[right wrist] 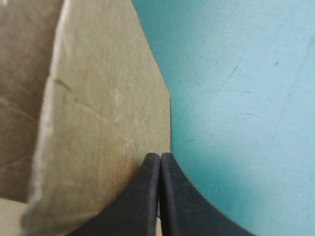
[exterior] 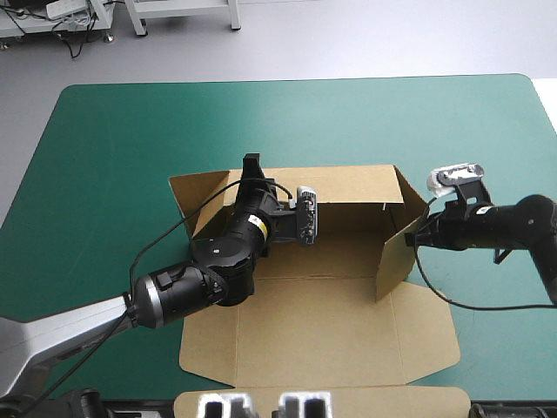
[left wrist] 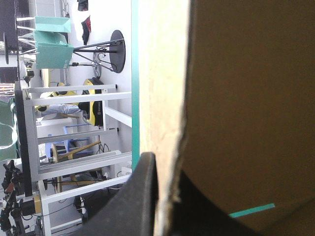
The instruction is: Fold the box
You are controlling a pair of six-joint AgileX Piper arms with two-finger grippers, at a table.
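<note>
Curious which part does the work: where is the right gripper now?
In the high view the right gripper is toward the table's right side, shut on nothing, against the raised right-hand wall of the box; the left gripper holds the far wall.

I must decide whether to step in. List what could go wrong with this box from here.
1. The right gripper only presses against the very edge of the raised right wall. It could slip off, and the wall may fall flat.
2. The left gripper clamps the far wall of the box. A hard pull there might crease or tear the board.
</note>
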